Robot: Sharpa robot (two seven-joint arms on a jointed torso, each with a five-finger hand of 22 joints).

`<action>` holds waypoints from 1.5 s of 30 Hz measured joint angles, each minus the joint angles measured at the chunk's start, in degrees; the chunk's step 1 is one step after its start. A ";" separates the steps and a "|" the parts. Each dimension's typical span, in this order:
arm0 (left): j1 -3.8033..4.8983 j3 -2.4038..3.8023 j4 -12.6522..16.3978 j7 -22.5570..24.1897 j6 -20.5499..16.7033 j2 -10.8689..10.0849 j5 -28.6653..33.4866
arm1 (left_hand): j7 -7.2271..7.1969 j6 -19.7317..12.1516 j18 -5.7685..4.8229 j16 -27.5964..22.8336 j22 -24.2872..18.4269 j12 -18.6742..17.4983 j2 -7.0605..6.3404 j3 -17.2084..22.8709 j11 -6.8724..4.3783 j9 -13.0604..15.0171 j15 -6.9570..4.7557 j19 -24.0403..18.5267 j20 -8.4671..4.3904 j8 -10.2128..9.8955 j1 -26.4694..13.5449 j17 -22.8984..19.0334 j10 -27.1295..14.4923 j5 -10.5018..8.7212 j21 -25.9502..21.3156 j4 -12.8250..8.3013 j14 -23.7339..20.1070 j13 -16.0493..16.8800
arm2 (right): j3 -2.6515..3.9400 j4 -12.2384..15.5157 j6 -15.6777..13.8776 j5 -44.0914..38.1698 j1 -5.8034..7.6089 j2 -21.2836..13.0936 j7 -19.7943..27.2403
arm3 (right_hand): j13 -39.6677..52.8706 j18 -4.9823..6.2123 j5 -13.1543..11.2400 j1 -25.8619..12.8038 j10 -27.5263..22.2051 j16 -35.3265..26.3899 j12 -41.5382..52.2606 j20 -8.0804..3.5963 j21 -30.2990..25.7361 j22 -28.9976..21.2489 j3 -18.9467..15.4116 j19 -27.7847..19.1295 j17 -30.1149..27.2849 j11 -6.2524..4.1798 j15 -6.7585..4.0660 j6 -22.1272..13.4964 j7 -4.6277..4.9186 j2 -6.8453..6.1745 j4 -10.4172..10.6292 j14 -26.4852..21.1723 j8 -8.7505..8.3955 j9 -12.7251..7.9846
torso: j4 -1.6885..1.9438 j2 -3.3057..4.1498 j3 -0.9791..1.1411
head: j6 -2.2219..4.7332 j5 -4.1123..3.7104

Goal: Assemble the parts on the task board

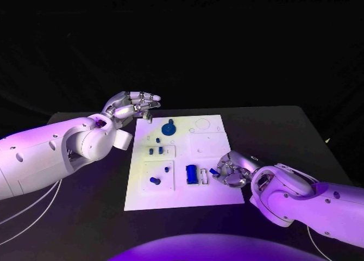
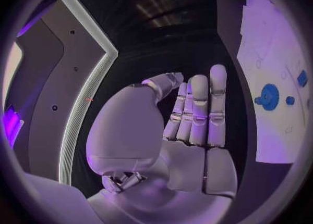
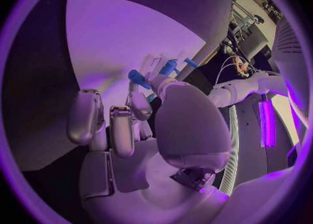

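The black counter (image 1: 307, 136) carries the white task board (image 1: 213, 190) at its middle, long side running from the near edge toward the far edge. The left hand (image 1: 133, 105) hangs above the counter just off the board's far left corner, its fingers (image 2: 199, 110) straight, side by side and holding nothing. The right hand (image 1: 233, 169) sits low at the board's right edge, toward the near end, fingers curled in; a small blue piece (image 1: 214, 172) shows at its fingertips, but whether it is pinched or only touched I cannot tell. On the board, a round blue gear-like part (image 1: 169, 129) lies near the far end, a blue block (image 1: 192, 174) lies beside the right hand, two small blue pegs (image 1: 155, 150) stand mid-board toward the left edge, and another small blue part (image 1: 155, 180) lies nearer the near left corner.
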 measured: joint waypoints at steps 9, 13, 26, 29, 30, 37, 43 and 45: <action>0.00 0.00 0.01 -0.04 0.03 0.02 0.00 | 0.00 0.00 0.00 0.00 0.05 0.20 0.00 0.00 0.00 -0.05 0.00 0.00 0.00 0.00 0.00 0.00 0.00 0.00 0.00 0.00 0.00 0.00 | 0.00 -1.33 -0.52 2.47 0.01 2.09 0.76 | 0.56 0.00 0.11 -2.81 0.55 0.00 0.59 0.00 0.00 -0.01 3.45 0.00 0.00 -0.08 0.00 -0.06 0.04 0.02 -2.52 0.00 0.25 0.33 | 0.00 -0.01 -0.03 | -0.08 -0.15; 0.00 0.00 0.01 -0.04 0.05 0.02 0.00 | 0.00 0.00 0.00 0.00 0.05 0.22 0.00 0.00 0.00 -0.05 0.00 0.00 0.00 0.00 0.00 0.00 0.00 0.00 0.00 0.00 0.00 0.00 | 0.00 -2.03 -0.31 2.94 -0.05 2.99 1.01 | 0.82 0.00 0.55 -4.39 0.67 0.00 0.96 -0.20 0.00 -0.01 4.64 0.20 -0.01 -0.18 0.00 -0.05 0.03 0.09 -3.11 0.00 0.25 0.32 | 0.01 -0.01 -0.03 | -0.16 -0.13; 0.00 0.00 -0.01 -0.05 0.17 0.06 0.00 | 0.21 -0.21 0.00 0.00 0.10 0.22 0.00 0.00 0.00 -0.05 0.00 0.00 0.00 0.23 0.00 -0.05 0.00 0.00 0.00 0.00 0.00 -0.06 | -0.02 -3.51 1.10 3.36 -0.16 5.21 1.43 | 1.93 0.00 2.51 -9.70 1.44 -0.03 2.29 -0.22 0.02 0.03 6.21 0.22 -0.01 -0.42 -0.22 0.55 -0.13 -0.03 -3.61 0.22 -0.02 -0.15 | 0.01 0.00 0.02 | -0.13 -0.07; 0.00 0.00 -0.01 -0.05 0.20 0.07 0.00 | 0.21 -0.21 0.00 0.00 0.10 0.22 0.00 0.00 -0.01 -0.05 0.02 0.00 0.00 0.22 0.00 -0.04 0.00 0.00 0.00 0.00 -0.02 -0.06 | -0.02 -3.96 1.53 3.38 -0.16 5.51 1.43 | 2.29 0.00 1.75 -10.86 1.74 -0.03 2.79 -0.41 0.23 0.03 5.72 0.41 -0.02 -0.29 -0.22 1.32 -0.50 0.38 -2.58 0.22 -0.11 -0.36 | 0.01 -0.01 0.02 | -0.13 -0.06; 0.00 0.00 -0.01 -0.05 0.21 0.07 0.00 | 0.21 -0.21 0.00 0.00 0.10 0.22 0.00 0.00 -0.01 -0.06 0.15 0.00 0.00 0.22 0.00 -0.06 0.00 0.00 0.00 0.00 -0.15 -0.07 | -0.02 -4.13 1.76 3.38 -0.16 5.64 1.43 | 2.39 0.00 1.70 -11.00 1.75 -0.03 2.82 -0.41 0.23 0.03 5.60 0.41 -0.02 -0.30 -0.22 1.42 -0.60 0.25 -2.47 0.22 -0.11 -0.38 | 0.01 0.00 0.02 | -0.15 -0.06; 0.00 0.00 -0.02 -0.04 0.29 0.06 0.00 | 0.01 -0.41 0.00 -0.01 0.09 0.22 0.00 0.00 -0.01 -0.10 0.21 0.00 0.00 0.22 0.00 -0.11 0.00 0.00 0.00 0.00 -0.21 -0.12 | 0.08 -4.86 2.87 3.38 -0.09 5.93 1.15 | 2.79 0.00 1.04 -11.61 2.05 -0.03 3.28 -0.41 0.23 0.03 5.20 0.41 -0.02 -0.40 -0.22 1.74 -0.89 0.39 -1.82 0.22 -0.09 -0.41 | -0.01 -0.01 0.02 | -0.26 -0.03; 0.00 0.00 -0.02 -0.03 0.34 0.03 0.00 | 0.01 -0.41 0.00 -0.01 0.09 0.22 0.00 0.00 -0.01 -0.10 0.21 0.00 0.00 0.22 0.00 -0.10 0.00 0.00 0.00 0.00 -0.21 -0.12 | 0.09 -4.99 3.76 3.19 -0.09 6.00 0.83 | 3.46 0.01 0.74 -12.45 2.47 -0.03 4.15 -0.41 0.23 0.02 4.71 0.41 -0.02 -0.40 -0.21 2.22 -0.99 0.34 -1.23 0.21 -0.09 -0.45 | -0.02 -0.01 0.01 | -0.36 -0.03; 0.00 0.00 -0.02 -0.03 0.36 0.02 0.01 | 0.01 -0.41 0.00 -0.03 0.09 0.22 0.00 0.00 -0.01 -0.10 0.21 0.00 0.00 0.21 0.00 -0.10 0.01 0.00 0.00 0.00 -0.21 -0.12 | 0.11 -4.99 4.03 3.10 -0.07 6.01 0.75 | 3.54 0.01 0.74 -12.50 2.51 -0.03 4.28 -0.41 0.23 0.02 4.64 0.41 -0.02 -0.36 -0.21 2.23 -1.00 0.40 -1.16 0.21 -0.09 -0.44 | -0.02 -0.01 0.01 | -0.41 -0.03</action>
